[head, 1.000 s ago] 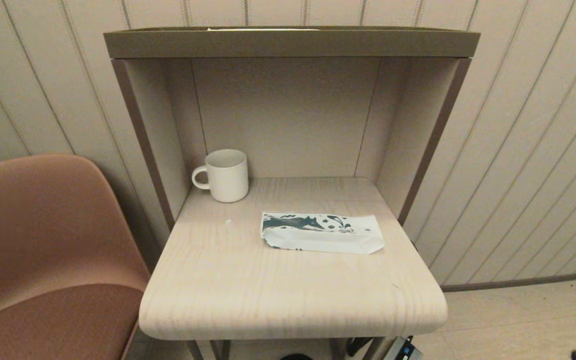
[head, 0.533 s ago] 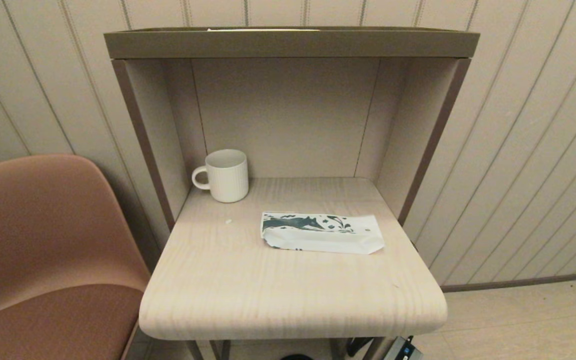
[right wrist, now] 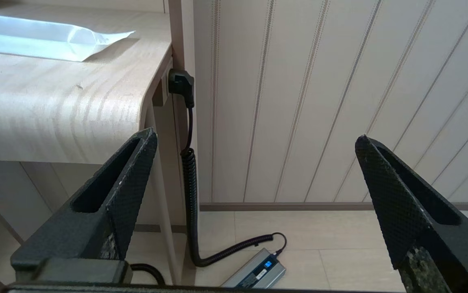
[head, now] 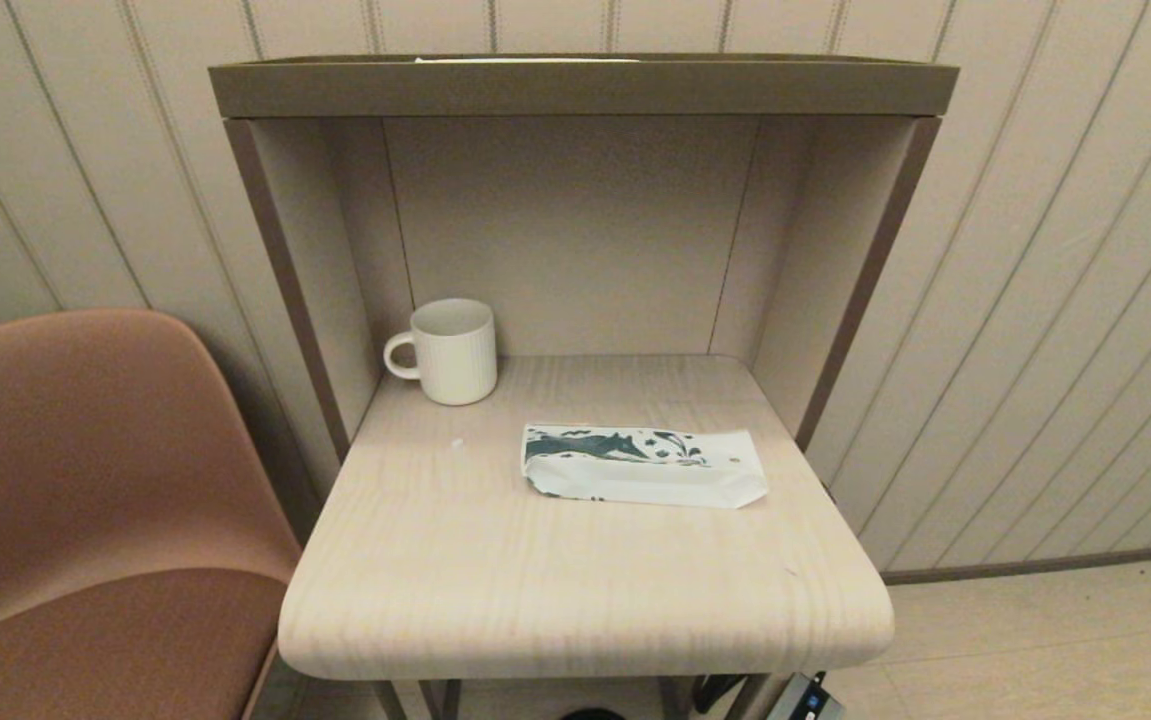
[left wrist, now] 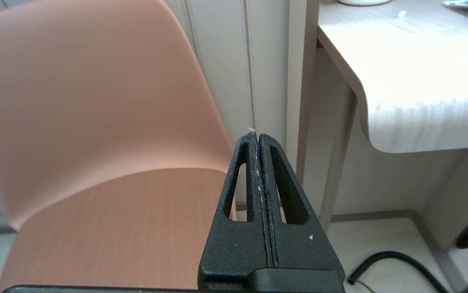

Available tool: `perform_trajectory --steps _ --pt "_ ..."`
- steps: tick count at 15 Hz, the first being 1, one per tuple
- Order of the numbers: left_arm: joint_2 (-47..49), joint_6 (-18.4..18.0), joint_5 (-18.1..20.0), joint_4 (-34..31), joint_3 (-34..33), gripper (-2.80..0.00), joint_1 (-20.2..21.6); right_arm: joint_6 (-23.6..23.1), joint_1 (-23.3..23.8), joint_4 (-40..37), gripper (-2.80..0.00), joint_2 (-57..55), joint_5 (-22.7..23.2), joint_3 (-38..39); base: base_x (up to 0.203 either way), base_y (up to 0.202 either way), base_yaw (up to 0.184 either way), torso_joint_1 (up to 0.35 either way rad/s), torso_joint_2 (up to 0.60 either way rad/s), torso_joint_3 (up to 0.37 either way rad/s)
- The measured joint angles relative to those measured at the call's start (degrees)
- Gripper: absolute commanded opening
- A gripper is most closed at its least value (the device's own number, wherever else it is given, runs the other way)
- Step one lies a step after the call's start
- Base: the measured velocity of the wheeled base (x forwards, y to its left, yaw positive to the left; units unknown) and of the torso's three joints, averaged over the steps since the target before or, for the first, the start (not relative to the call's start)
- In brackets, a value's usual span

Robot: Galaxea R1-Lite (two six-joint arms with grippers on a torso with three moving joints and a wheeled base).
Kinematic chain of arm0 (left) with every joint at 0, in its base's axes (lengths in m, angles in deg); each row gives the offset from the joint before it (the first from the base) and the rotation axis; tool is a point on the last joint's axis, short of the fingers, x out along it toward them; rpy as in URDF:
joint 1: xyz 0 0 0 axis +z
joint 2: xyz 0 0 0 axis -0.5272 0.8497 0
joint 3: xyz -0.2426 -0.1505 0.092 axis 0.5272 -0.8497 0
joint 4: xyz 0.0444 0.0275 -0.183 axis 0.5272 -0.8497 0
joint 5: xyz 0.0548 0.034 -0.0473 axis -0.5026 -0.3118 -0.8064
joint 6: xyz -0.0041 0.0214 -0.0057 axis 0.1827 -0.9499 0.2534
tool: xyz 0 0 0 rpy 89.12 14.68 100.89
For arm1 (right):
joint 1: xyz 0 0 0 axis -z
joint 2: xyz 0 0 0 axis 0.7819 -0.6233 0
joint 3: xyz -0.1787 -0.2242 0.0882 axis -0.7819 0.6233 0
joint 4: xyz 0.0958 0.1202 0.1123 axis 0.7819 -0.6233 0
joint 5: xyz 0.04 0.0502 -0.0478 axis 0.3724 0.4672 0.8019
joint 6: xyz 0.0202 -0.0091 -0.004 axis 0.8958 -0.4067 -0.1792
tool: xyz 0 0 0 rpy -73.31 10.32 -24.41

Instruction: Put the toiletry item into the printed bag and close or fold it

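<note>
Head view, flat glossy printed bag (head: 643, 466) on woodgrain desk (head: 495, 560), left pincer (left wrist: 257, 138) pressed together, right pincer (right wrist: 254, 142) wide.

A white ribbed mug (head: 452, 351) stands at the back corner of the pale wood surface (head: 575, 590), well beyond the left pincer (left wrist: 258, 136). A salmon chair (left wrist: 87, 122) sits just before that pincer. Below and ahead of the right pincer (right wrist: 254, 142), a coiled black cable (right wrist: 190, 179) runs from a plug (right wrist: 180, 83) down to a grey power adapter (right wrist: 256, 270) on the floor.
</note>
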Motion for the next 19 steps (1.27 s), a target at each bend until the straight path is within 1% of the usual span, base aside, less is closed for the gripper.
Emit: perform_trajectory --steps 2,3,7,8,19 --pt "-0.1 -0.1 0.2 0.2 -0.1 -2.80 0.0 0.1 0.0 0.0 0.00 0.0 0.0 0.0 0.000 0.000 0.000 0.000 0.00 0.000" --pt "-0.2 0.7 0.1 0.2 -0.1 -2.80 0.0 0.2 0.0 -0.1 0.00 0.0 0.0 0.0 0.000 0.000 0.000 0.000 0.00 0.000" --pt "-0.2 6.4 -0.9 1.3 -0.1 -2.80 0.0 0.3 0.0 -0.1 0.00 0.0 -0.1 0.0 0.000 0.000 0.000 0.000 0.00 0.000" --pt "-0.2 7.0 -1.1 2.0 -0.1 -2.80 0.0 0.3 0.0 -0.1 0.00 0.0 -0.1 0.0 0.000 0.000 0.000 0.000 0.00 0.000" --pt "-0.2 7.1 -1.1 2.2 -0.1 -2.80 0.0 0.6 0.0 -0.1 0.00 0.0 -0.2 0.0 0.000 0.000 0.000 0.000 0.00 0.000"
